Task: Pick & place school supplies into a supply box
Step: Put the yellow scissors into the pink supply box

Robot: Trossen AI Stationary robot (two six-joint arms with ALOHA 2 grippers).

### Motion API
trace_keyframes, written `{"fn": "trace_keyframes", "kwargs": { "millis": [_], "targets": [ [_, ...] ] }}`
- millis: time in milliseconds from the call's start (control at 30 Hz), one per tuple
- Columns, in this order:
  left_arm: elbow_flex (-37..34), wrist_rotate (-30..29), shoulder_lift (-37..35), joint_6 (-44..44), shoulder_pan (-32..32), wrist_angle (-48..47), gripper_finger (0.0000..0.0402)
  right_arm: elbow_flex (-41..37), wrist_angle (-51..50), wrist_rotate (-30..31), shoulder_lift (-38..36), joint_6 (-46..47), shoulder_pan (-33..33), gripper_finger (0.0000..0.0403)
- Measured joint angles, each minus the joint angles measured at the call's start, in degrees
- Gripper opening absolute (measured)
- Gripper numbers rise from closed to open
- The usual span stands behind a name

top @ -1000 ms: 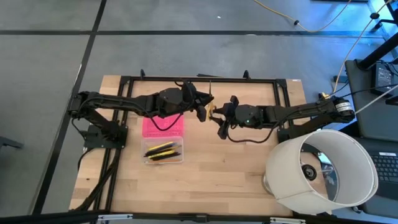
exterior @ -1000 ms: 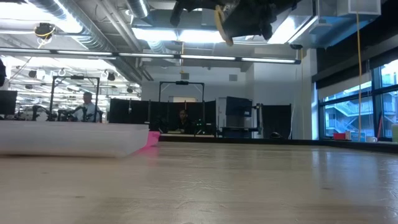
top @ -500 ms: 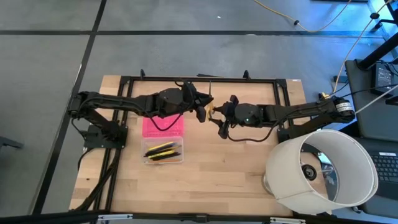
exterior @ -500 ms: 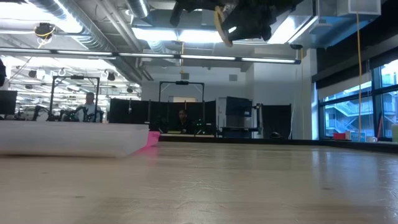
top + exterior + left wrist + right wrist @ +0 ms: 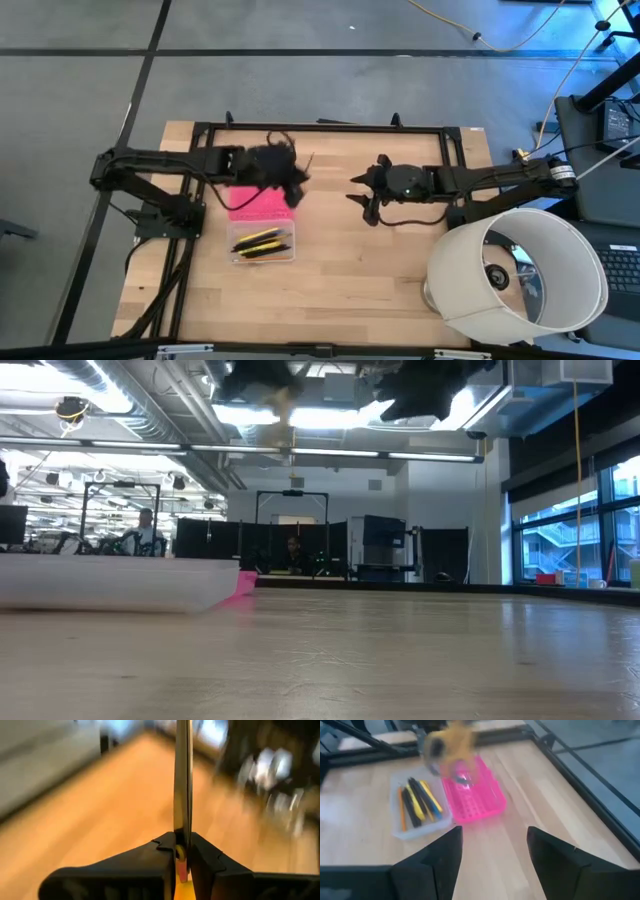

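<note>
left gripper (image 5: 298,182), jaws clamped on the scissors (image 5: 182,780), sits above the pink lid (image 5: 262,204) at centre left. advised: carry on over the clear supply box (image 5: 262,244) below it, lower, then release. right gripper (image 5: 360,193), jaws apart, holds nothing. count: one scissors, roughly five pens boxed.

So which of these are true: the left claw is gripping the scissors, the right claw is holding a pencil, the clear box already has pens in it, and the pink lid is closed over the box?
1. The left gripper is shut on the scissors. True.
2. The right gripper holds a pencil. False: its fingers stand open and empty.
3. The supply box already contains pens. True.
4. The pink lid covers the box. False: it lies open beside the tray.
</note>
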Motion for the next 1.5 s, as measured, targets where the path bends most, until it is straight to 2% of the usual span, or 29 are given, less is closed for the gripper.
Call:
{"fn": "trace_keyframes", "kwargs": {
  "millis": [100,233,400,500,700,1000,1500],
  "targets": [
    [-0.02,1.13,0.04,-1.95,-2.53,-12.6,0.0019,0.0,-2.58,0.06,0.09,0.07,-0.67,0.0225],
    [-0.04,1.12,1.2,-6.57,-7.25,-24.87,0.0018,-0.02,-5.58,0.09,0.61,1.78,-2.04,0.0225],
    [0.02,1.54,3.7,-12.47,-12.9,-33.96,0.0018,0.0,-7.05,0.18,0.56,4.59,-4.05,0.0225],
    [0.02,1.89,6.98,-11.35,-15.02,-35.25,0.0018,0.0,-6.59,0.22,0.56,4.47,-4.94,0.0225],
    [-0.02,7.28,15.77,-9.11,-15.41,-39.01,0.0018,0.0,-6.4,0.29,0.56,4.65,-5.68,0.0225],
    [-0.02,7.76,25.68,-1.0,-15.59,-41.14,0.0023,0.0,-6.37,0.26,0.56,6.24,-5.66,0.0225],
    [-0.02,7.76,28.71,1.63,-15.13,-38.79,0.0031,0.0,-6.42,0.26,0.56,7.38,-5.66,0.0225]
  ]
}}
